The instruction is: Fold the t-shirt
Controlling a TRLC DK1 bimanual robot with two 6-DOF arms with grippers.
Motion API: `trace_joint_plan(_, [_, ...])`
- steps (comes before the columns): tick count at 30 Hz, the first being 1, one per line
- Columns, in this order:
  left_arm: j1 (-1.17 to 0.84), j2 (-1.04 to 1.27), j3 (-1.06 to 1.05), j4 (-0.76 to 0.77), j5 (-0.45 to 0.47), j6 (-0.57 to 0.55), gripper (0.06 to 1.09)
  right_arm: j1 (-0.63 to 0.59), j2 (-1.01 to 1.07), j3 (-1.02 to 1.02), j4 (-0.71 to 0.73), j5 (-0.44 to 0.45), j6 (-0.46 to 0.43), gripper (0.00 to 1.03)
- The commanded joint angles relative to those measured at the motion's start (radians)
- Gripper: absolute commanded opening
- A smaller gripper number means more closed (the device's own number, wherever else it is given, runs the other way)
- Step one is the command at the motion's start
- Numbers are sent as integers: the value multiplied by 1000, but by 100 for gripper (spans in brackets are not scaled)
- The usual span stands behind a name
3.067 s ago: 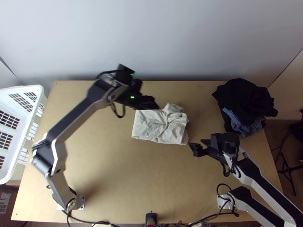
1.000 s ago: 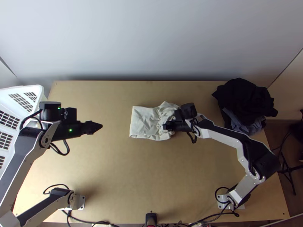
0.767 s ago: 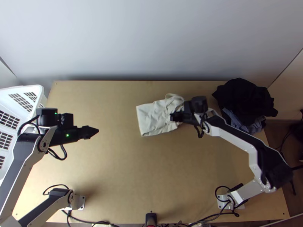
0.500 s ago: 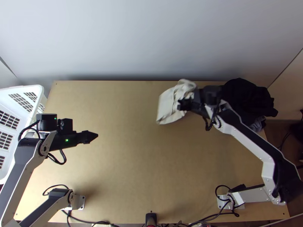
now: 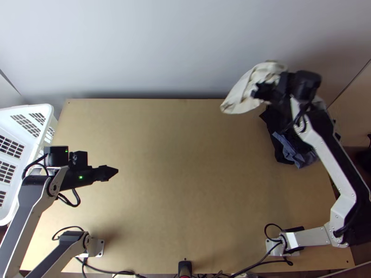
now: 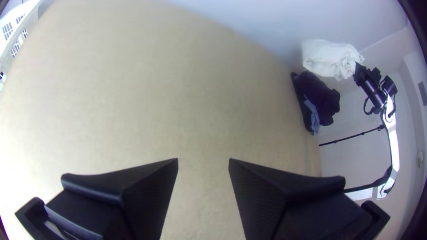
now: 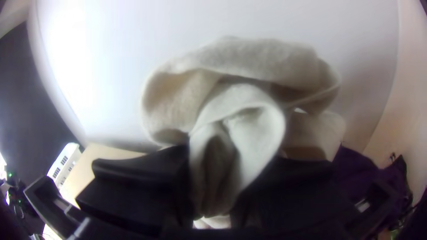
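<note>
1. The cream t-shirt (image 5: 250,92) is held up off the table (image 5: 162,208) at its far right part, in front of the pale wall (image 5: 153,46); one end spreads out flatter toward the middle, while the part by the gripper is bunched; the right wrist view shows it looped and creased, with loose folds around the pinched part.
2. The right gripper (image 5: 262,90) is clamped on the t-shirt; a gathered fold sits between its two black fingers (image 7: 142,182); its arm runs up along the table's right side.
3. Near the raised t-shirt, by the table's far right corner, lies a heap of dark clothes (image 5: 272,123); a blue-grey cloth (image 5: 297,155) lies at the heap's near side; the right arm partly covers the heap in the top view.
4. The left gripper (image 5: 111,173) hangs over the left part of the table, well apart from the t-shirt; in its wrist view its fingers (image 6: 151,195) stand wide apart, with bare wood between them.
5. A white basket (image 5: 28,109) with slotted sides stands at the table's left edge; black cables (image 5: 116,273) run along the near edge.
</note>
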Motion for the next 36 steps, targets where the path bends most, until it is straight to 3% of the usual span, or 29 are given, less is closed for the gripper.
trace_joint_plan(1, [25, -26, -34, -7, 1, 26, 65, -178, 51, 140, -20, 30, -48, 3])
trace_joint_plan(7, [51, -36, -64, -7, 9, 45, 65, -320, 105, 118, -7, 28, -105, 3])
trace_joint_plan(17, [63, -66, -88, -21, 9, 93, 65, -494, 112, -104, 88, 28, -151, 3])
trace_joint_plan(22, [85, -77, -99, -37, 13, 125, 65, -557, 111, -274, 186, 28, -222, 3])
trace_joint_plan(29, [112, -86, -103, -58, 15, 157, 65, -578, 91, -397, 191, 28, -271, 3])
trace_joint_plan(36, [114, -106, -110, -72, 15, 157, 65, -558, 23, -460, 191, 28, -258, 3])
